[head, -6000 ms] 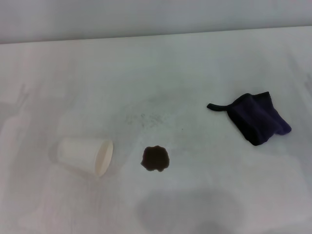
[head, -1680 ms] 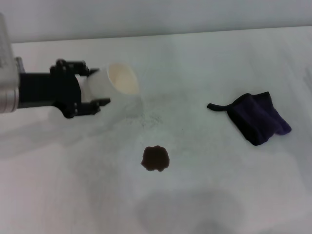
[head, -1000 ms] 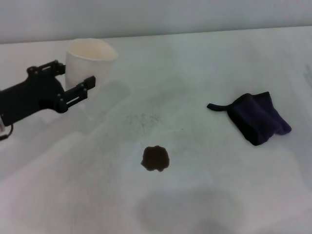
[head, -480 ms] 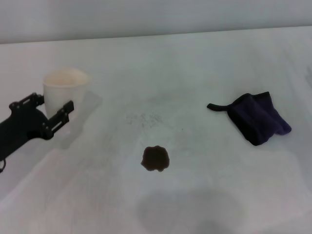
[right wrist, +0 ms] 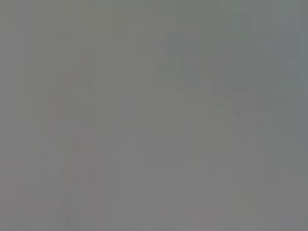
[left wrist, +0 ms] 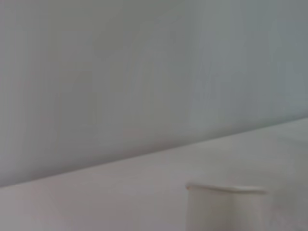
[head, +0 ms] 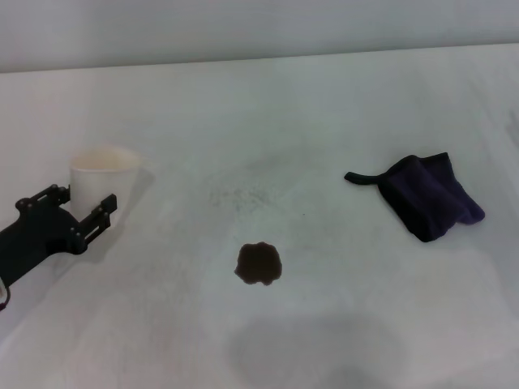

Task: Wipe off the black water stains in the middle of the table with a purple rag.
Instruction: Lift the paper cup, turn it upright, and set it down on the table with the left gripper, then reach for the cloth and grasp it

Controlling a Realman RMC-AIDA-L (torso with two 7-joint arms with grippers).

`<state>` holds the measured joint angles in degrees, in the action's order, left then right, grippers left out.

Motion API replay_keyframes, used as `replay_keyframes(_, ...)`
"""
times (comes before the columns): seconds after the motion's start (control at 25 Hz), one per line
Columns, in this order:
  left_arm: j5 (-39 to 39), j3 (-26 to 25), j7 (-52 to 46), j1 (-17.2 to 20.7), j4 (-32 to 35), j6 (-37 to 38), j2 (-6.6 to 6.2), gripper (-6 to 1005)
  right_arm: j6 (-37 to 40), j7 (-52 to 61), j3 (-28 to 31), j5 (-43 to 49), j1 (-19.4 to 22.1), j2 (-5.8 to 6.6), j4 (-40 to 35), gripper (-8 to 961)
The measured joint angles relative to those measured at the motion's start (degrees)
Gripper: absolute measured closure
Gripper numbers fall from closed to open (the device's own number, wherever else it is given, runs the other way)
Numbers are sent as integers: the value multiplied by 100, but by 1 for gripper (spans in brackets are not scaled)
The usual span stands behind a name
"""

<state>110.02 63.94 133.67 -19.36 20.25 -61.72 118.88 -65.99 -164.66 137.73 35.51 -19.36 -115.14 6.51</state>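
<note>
The black water stain (head: 259, 264) is a small dark blotch with a wavy edge in the middle of the white table (head: 324, 113). The purple rag (head: 430, 197) lies crumpled to the right of it, its black loop strap pointing toward the middle. Nothing touches the rag or the stain. At the far left my left gripper (head: 85, 198) is shut on a white paper cup (head: 102, 172), which stands upright low over the tabletop. The cup's rim (left wrist: 226, 188) also shows in the left wrist view. My right gripper is out of view.
Faint grey speckled smudges (head: 239, 197) lie behind the stain. A soft shadow (head: 316, 348) falls on the table in front of it. The table's far edge meets a grey wall (head: 259, 28).
My left gripper picked up the cup that lay on its side left of the stain, turned it upright, and carried it left and down to the table's left side. Rag and stain are unmoved.
</note>
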Motion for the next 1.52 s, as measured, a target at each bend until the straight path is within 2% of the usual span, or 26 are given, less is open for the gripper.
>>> replay_keyframes(0.16,-18,35,9,-152,-241,263,2,449,-2,2,-7,-1,-5,0,-2,81)
replay_keyframes(0.64,-27,15,398,-126,-220,314,14,443,-2,38,-27,-1,-28,-2,2,82)
replay_keyframes(0.8,179,-6,717,-127,-215,343,19,439,-2,31,-96,-1,-56,-8,6,82)
replay_keyframes(1.2,260,33,845,-99,-258,315,26,119,-121,61,-141,0,-60,-9,9,83)
replay_keyframes(1.52,376,-7,1074,379,-270,-80,49,118,-316,67,-141,0,-80,-16,30,83)
